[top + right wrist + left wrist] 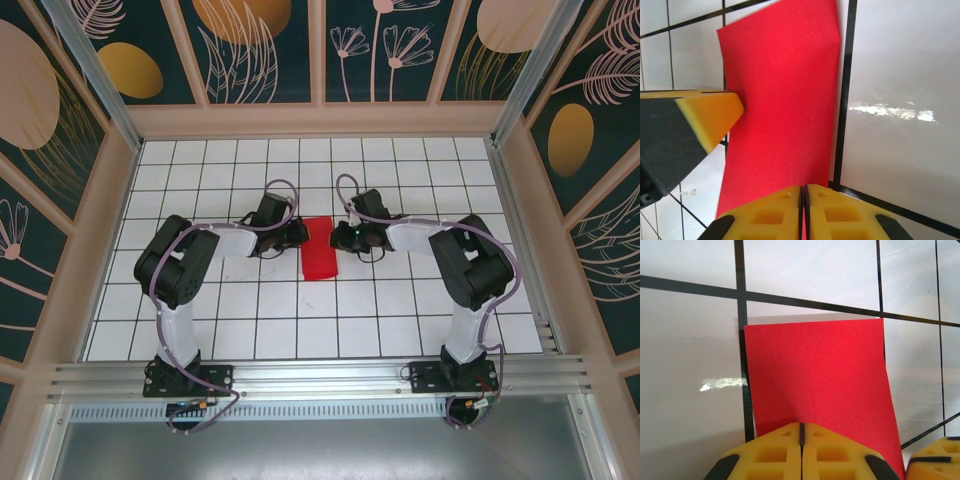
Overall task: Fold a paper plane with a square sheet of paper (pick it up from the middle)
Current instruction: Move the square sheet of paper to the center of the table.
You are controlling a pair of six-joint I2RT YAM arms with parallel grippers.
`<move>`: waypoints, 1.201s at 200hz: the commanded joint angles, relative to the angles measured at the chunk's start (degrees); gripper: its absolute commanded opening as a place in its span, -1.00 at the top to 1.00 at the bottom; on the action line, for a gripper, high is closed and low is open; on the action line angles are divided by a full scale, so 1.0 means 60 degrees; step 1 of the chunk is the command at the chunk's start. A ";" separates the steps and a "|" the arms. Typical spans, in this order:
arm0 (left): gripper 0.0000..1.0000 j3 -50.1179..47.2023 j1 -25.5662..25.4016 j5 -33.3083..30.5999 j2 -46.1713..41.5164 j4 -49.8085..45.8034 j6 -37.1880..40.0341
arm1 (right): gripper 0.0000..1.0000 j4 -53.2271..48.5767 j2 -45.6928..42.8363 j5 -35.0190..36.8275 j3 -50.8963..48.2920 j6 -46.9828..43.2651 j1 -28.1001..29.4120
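Observation:
The square sheet of paper (318, 248) lies as a narrow bright red rectangle on the white grid table (250, 300), midway between my two arms. My left gripper (300, 236) is shut, its tips at the paper's left long edge. The left wrist view has the yellow jaws (801, 426) pressed together over the near edge of the paper (820, 375). My right gripper (340, 238) is slightly open at the opposite long edge. In the right wrist view its jaws (804, 187) nearly meet over the paper (782, 90), with red showing through the slit. No paper plane shape is in view.
Wooden walls with patterned panels (320, 50) enclose the table on three sides. An aluminium rail (320, 375) runs along the near edge by the arm bases. One left gripper finger (710, 117) reaches into the right wrist view, close to the paper.

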 commanded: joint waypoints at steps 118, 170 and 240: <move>0.63 -0.0665 0.0138 -0.0068 -0.1803 -0.0387 -0.0157 | 0.75 -0.0631 0.0378 -0.0856 0.0082 -0.1143 0.1123; 0.59 -0.0142 0.0137 0.0730 -0.1236 -0.0372 0.0245 | 0.74 -0.0349 0.0111 -0.0702 -0.0001 -0.1018 0.1194; 0.65 -0.0349 0.0138 0.0296 -0.1164 -0.0336 0.0091 | 0.72 0.0339 -0.0279 0.0158 0.0288 -0.0089 0.1077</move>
